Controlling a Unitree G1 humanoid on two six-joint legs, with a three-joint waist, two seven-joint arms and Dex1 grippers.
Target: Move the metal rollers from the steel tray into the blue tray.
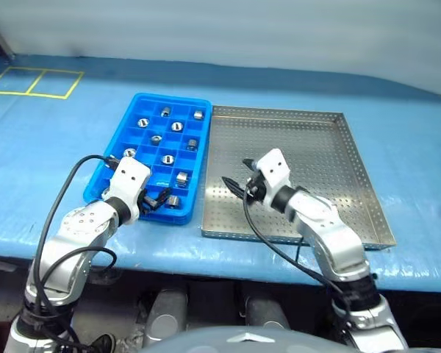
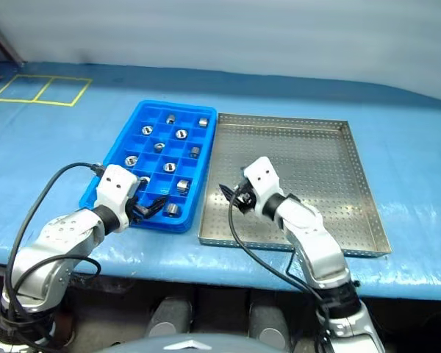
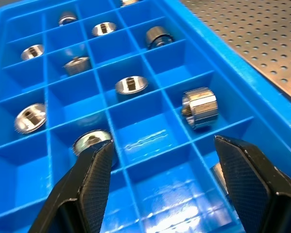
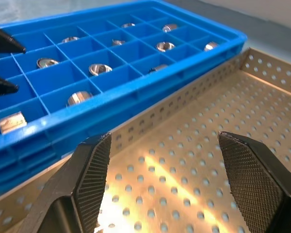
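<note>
A: Where do the metal rollers (image 3: 200, 107) stand?

B: All those in sight lie in the compartments of the blue tray (image 1: 132, 109), one to a cell, on the blue-covered surface (image 1: 51, 154). The steel tray (image 1: 367, 191), touching the blue tray's right side, shows only its bare perforated floor.

A: And the arms?

B: The left gripper (image 3: 162, 184) hangs over the near end of the blue tray, fingers (image 3: 87, 179) apart and empty, a roller lying in the cell just ahead of them. The right gripper (image 4: 165, 182) sits low over the steel tray's near-left part, fingers (image 4: 252, 174) spread wide with nothing between them.

A: Which step is this?

B: By the look of it, the last: the steel tray appears emptied, the transfer likely done or just finishing.

A: What next?

B: Probably a check of the steel tray's corners for a stray roller; failing that, both arms can draw clear without knocking the filled blue tray.
</note>
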